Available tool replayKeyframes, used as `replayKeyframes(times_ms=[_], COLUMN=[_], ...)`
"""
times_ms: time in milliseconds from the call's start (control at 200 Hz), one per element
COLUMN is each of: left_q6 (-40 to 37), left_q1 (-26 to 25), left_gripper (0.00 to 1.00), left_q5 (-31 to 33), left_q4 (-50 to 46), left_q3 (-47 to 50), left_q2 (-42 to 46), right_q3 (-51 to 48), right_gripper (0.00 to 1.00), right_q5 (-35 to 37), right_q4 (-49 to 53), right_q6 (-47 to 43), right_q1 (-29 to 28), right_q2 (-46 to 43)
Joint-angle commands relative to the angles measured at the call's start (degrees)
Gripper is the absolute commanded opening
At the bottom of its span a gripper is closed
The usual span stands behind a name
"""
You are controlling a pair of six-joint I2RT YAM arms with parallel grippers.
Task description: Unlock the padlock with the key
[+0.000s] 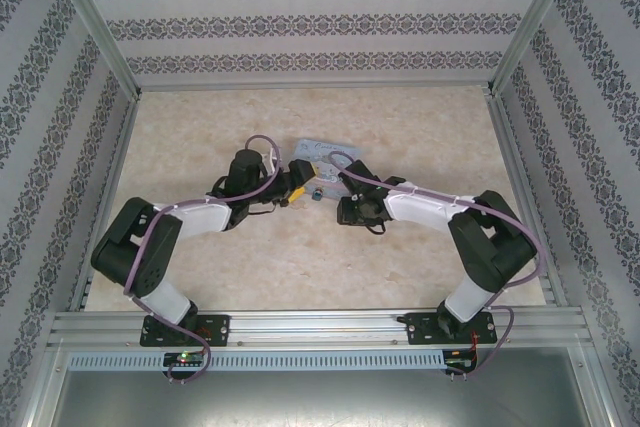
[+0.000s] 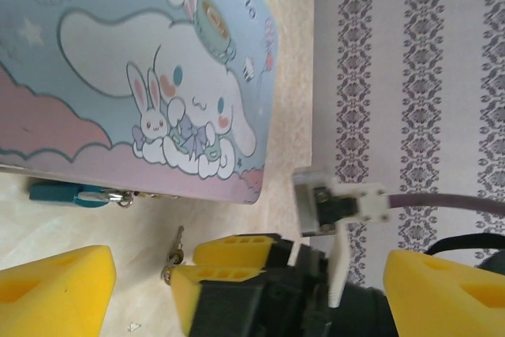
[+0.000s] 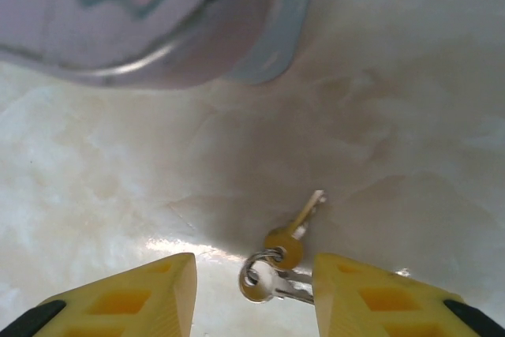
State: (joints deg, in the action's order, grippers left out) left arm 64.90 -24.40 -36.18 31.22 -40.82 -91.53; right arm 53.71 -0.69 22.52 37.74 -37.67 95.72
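key (image 3: 296, 230) just before right gripper (image 3: 254, 275)

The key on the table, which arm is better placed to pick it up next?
Right. The key lies on the table between the open fingers of the right claw. The left claw is open too, but from its wrist camera the key sits farther off, beside the right claw's tips.

teal padlock (image 2: 67, 192), pale-blue tin (image 2: 31, 76) w/ white dog (image 2: 197, 96), beige marbled table (image 3: 118, 195)
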Motion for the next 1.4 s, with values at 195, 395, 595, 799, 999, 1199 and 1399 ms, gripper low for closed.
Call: replayKeyframes(times_ms=[195, 395, 595, 799, 999, 1199, 1399], left_q6=[0.3, 0.7, 0.9, 0.8, 0.6, 1.0, 4.6], left_q1=[4.1, 4.7, 4.9, 4.9, 4.8, 2.8, -0.5], left_gripper=[0.89, 0.89, 0.89, 0.89, 0.89, 0.89, 0.89], left_q5=[-1.3, -2.0, -2.6, -2.7, -2.9, -3.5, -4.5], left_q4=[-0.7, 0.4, 0.3, -0.8, -1.6, -1.5, 3.1], left_q3=[2.3, 3.3, 4.0, 3.9, 3.3, 2.5, 0.9], left_q2=[2.9, 3.1, 3.4, 3.8, 4.1, 4.5, 3.3], right_q3=[4.2, 4.4, 4.2, 0.2, -7.1, -13.1, -19.1], right_gripper=[0.41, 0.38, 0.15, 0.0, 0.0, 0.0, 0.0], right_q5=[4.5, 4.7, 4.9, 3.4, -4.1, -21.6, -42.8], right_q4=[5.0, 4.8, 4.5, 1.4, -5.2, -14.8, -31.4], right_q6=[2.5, 3.6, 4.2, 3.7, 1.6, -1.6, -0.9], right_q1=[-3.6, -3.6, -3.3, -1.7, 2.6, 9.3, 17.2], right_q2=[6.7, 8.0, 9.4, 5.7, -7.7, -17.6, -22.1])
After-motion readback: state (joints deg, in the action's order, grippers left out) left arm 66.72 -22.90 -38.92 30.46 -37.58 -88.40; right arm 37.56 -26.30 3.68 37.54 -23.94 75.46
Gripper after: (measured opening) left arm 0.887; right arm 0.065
